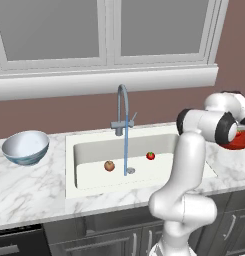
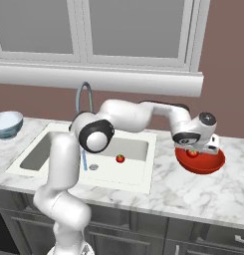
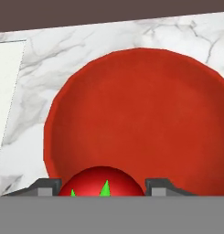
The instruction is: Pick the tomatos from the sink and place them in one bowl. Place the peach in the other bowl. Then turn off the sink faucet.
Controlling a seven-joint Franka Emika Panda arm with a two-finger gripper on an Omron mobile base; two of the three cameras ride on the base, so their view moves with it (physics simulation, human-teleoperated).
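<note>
Tomato [image 1: 150, 156] waits near the sink's [image 1: 94, 187] back wall well to the right of the peach [image 1: 109, 166]. From the right, the gripper [image 2: 194, 154] hovers over the red bowl [image 2: 213, 167] at the counter's right end. Hand camera: fingers [image 3: 157, 185] clamped on a glossy green-topped tomato [image 3: 102, 182]; released off-centre, it could roll over the rim.

A home kitchen, rendered rather than real. Marked as such by a white marble bench [image 1: 34, 185] with a white sink [image 1: 94, 175] set into it, a tall grey faucet [image 1: 123, 112] with water running, dark grey cupboards [image 2: 133, 234] below, a wide white-framed window [image 1: 104, 35] above on a brown wall, bowls and fruit on hand.
</note>
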